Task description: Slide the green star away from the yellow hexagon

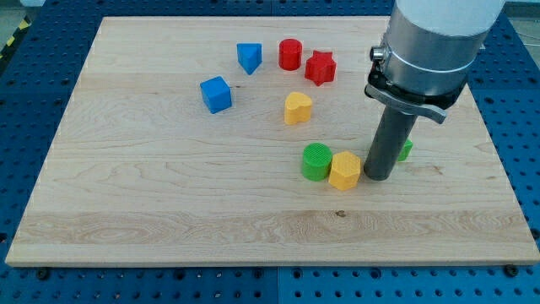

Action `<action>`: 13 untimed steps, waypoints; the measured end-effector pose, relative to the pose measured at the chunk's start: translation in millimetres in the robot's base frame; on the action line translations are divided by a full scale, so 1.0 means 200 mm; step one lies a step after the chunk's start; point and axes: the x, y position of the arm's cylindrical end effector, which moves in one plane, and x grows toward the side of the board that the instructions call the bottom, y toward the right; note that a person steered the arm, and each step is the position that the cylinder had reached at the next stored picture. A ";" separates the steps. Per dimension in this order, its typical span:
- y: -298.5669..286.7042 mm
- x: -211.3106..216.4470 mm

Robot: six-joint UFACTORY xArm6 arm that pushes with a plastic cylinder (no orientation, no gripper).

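The yellow hexagon (344, 170) sits right of centre, touching a green cylinder (317, 161) on its left. The green star (406, 151) is mostly hidden behind my rod; only a small green edge shows to the rod's right. My tip (377, 176) rests on the board just right of the yellow hexagon, close to it, between the hexagon and the green star.
Toward the view's top lie a yellow heart (297, 108), a red star (320, 67), a red cylinder (290, 54), a blue triangular block (248, 57) and a blue cube (216, 94). The wooden board (126, 203) ends near the view's right edge.
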 end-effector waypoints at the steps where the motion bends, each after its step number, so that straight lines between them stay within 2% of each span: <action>1: 0.00 0.03; 4: 0.01 0.10; 5: 0.22 0.10; 7: 0.32 0.03; 9: 0.04 -0.03; 11: -0.21 -0.19; 13: -0.23 -0.16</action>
